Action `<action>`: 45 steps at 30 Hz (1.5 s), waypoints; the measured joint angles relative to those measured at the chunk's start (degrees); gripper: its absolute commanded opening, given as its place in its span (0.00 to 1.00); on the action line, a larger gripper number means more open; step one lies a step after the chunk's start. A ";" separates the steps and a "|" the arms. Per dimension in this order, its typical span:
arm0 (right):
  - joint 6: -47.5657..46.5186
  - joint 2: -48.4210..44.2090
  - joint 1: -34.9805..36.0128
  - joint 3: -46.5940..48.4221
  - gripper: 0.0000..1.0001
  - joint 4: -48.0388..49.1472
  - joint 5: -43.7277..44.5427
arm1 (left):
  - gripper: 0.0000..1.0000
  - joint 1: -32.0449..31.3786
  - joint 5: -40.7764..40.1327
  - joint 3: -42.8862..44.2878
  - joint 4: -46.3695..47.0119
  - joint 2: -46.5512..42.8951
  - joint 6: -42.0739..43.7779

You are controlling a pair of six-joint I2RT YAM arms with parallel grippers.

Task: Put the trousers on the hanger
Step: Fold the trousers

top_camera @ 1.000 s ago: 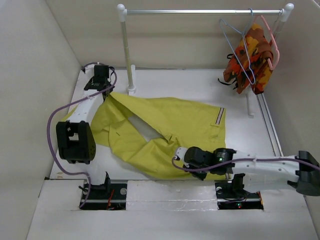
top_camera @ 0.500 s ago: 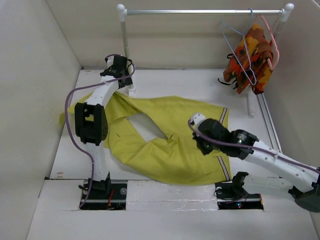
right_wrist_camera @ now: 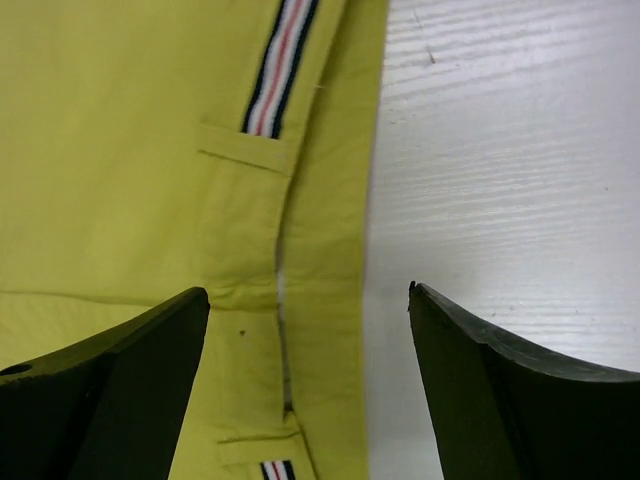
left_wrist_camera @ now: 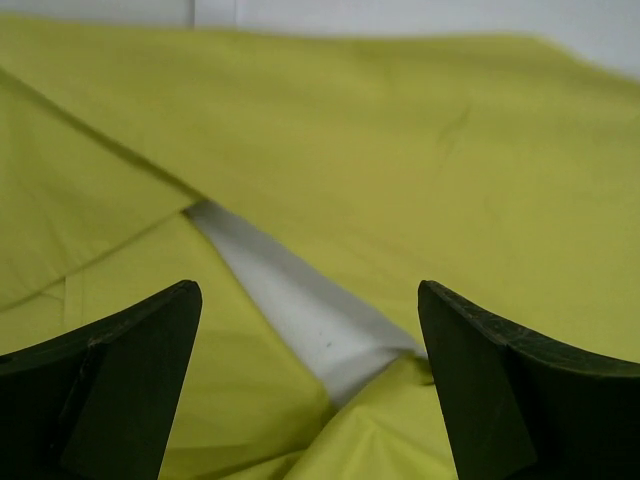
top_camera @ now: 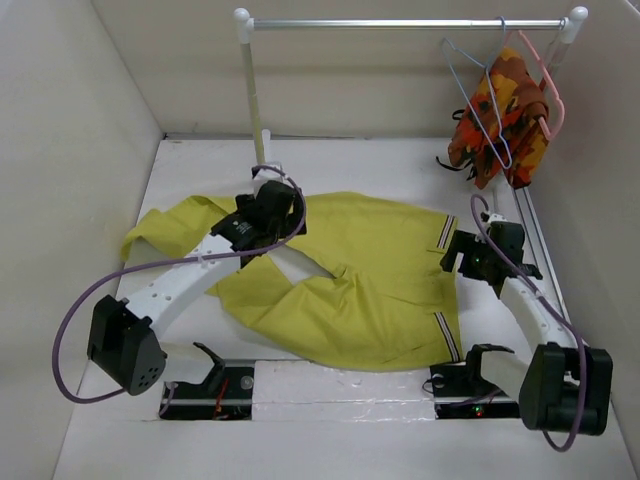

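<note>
The mustard yellow-green trousers lie spread flat on the white table, with the striped waistband trim toward the right. My left gripper hovers open over the fork of the legs. In the left wrist view its fingers frame yellow cloth and a wedge of bare table. My right gripper hangs open over the waistband edge, holding nothing. The pale-blue wire hanger hangs on the rail at the back right.
A white clothes rail on a post spans the back. A pink hanger on it carries an orange, red and brown patterned garment. Walls close in on both sides.
Both grippers let go and opened. The left arm swung from the back-left corner to the middle of the trousers. The right arm moved from the front edge to the waistband. The trousers lie flatter.
</note>
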 measured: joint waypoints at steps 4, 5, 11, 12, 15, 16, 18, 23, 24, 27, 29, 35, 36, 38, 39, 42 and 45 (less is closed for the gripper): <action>0.39 5.99 -4.35 -3.67 0.89 7.89 -5.92 | 0.85 0.35 3.08 -7.89 0.11 0.22 -1.55; 0.57 8.17 -4.70 -4.17 0.89 10.14 -7.80 | 0.85 0.37 4.04 -9.07 0.15 0.26 -1.86; 4.02 17.62 -5.03 -7.17 0.48 29.20 -16.96 | 0.84 0.50 9.51 -10.45 3.15 0.68 -3.06; 5.77 17.77 -5.03 -7.48 0.14 32.63 -17.18 | 0.83 0.50 10.14 -10.71 3.85 0.68 -3.21; 7.78 18.01 -5.44 -10.99 0.00 34.12 -17.22 | 0.83 0.50 10.93 -11.56 4.57 0.70 -3.50; 8.57 16.92 -5.68 -11.30 0.00 33.27 -16.72 | 0.82 0.48 10.99 -11.82 4.59 0.68 -3.63; 9.01 13.00 -7.13 -11.39 0.00 30.12 -15.08 | 0.82 0.50 11.06 -11.96 4.50 0.61 -4.07; 5.90 1.51 -16.20 -5.73 0.00 15.15 -5.25 | 0.83 0.63 9.84 -11.91 4.42 -1.07 -5.70; 4.87 1.14 -18.08 -3.56 0.04 12.81 -2.71 | 0.83 0.83 9.57 -11.78 4.31 -1.40 -6.05; 1.86 2.32 -21.66 3.02 0.70 8.22 4.74 | 0.84 2.84 9.35 -11.37 3.98 -1.97 -7.23; -0.22 5.07 -22.27 7.13 0.77 6.80 6.93 | 0.84 5.99 8.81 -11.34 3.72 -2.05 -8.22; -5.07 5.90 -13.22 9.20 0.58 2.10 7.63 | 0.83 21.44 10.14 -11.39 3.23 -3.19 -12.07; -5.44 3.26 -11.34 7.78 0.49 1.51 7.39 | 0.83 24.44 10.84 -11.39 3.50 -3.76 -12.76; -6.45 -3.63 -7.39 4.33 0.18 0.15 6.62 | 0.84 28.65 11.45 -11.26 3.72 -4.74 -13.86; -6.38 -7.06 -5.53 2.58 0.13 -0.20 5.92 | 0.84 29.64 11.54 -10.36 2.82 -4.81 -14.16; -7.65 -14.73 -0.63 -1.77 0.03 -0.98 2.73 | 0.88 29.90 11.69 -5.35 0.83 -3.28 -15.19; -9.44 -18.38 5.14 -3.87 0.08 -3.32 0.04 | 0.90 29.59 11.65 -3.02 -0.63 -2.43 -19.08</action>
